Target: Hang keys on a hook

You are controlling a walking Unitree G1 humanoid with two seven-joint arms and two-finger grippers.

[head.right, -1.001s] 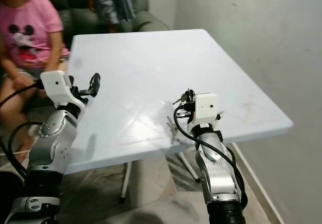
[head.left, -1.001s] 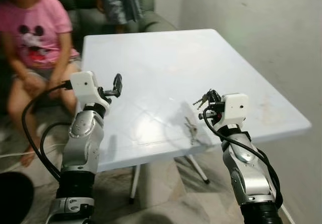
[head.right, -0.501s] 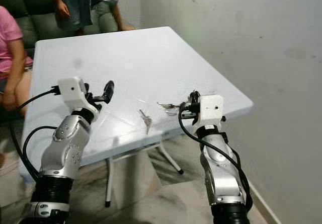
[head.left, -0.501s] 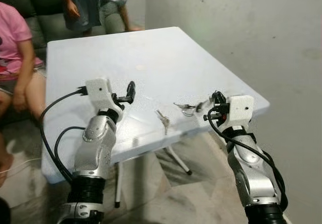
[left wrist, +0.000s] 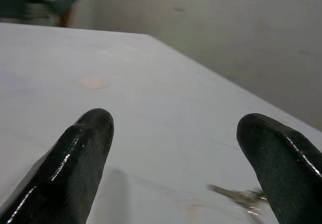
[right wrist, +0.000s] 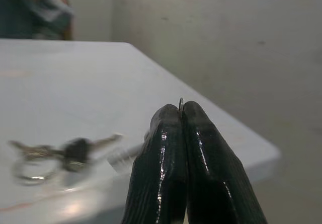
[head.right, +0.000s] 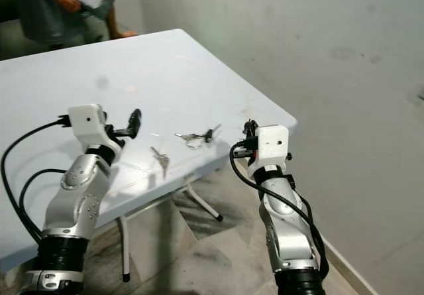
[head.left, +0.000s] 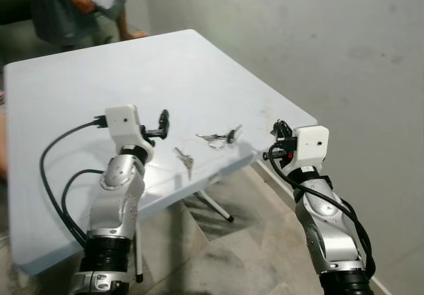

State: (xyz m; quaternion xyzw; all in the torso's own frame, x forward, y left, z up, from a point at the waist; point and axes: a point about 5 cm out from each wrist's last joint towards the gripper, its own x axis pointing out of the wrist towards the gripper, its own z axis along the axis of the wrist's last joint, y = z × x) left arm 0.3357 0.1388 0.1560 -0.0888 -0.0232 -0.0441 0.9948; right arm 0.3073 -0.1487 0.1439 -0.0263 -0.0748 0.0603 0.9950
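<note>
A person (head.left: 66, 3) stands past the far left corner of the white table (head.left: 99, 63); only the body and one arm can be seen.

The left gripper (head.left: 161, 121) is held some way above the table top, near the table's front edge. Its two black fingers (left wrist: 85, 148) are spread wide apart with nothing between them, and bare white table top shows through the gap.

Just to the right, a joined pair of silver keys (head.left: 184, 159) lies flat on the table close to the front edge. It touches neither gripper.

Further right is the bunch of keys (head.left: 215, 138), made up of a ring, a few silver keys and one key with a black head. It appears to lie on the table top beside the corner nearest the right arm. It looks blurred in the right wrist view, so I cannot tell for certain that it is resting flat.

The right gripper (head.left: 279, 132) is off the table, just past that corner and above the tiled floor (head.left: 245, 242), well apart from the bunch. Its fingers are pressed tightly together, and a thin metal loop (right wrist: 180, 101) pokes out between the tips.

Right of the table stands a plain grey wall (head.left: 318, 36).
</note>
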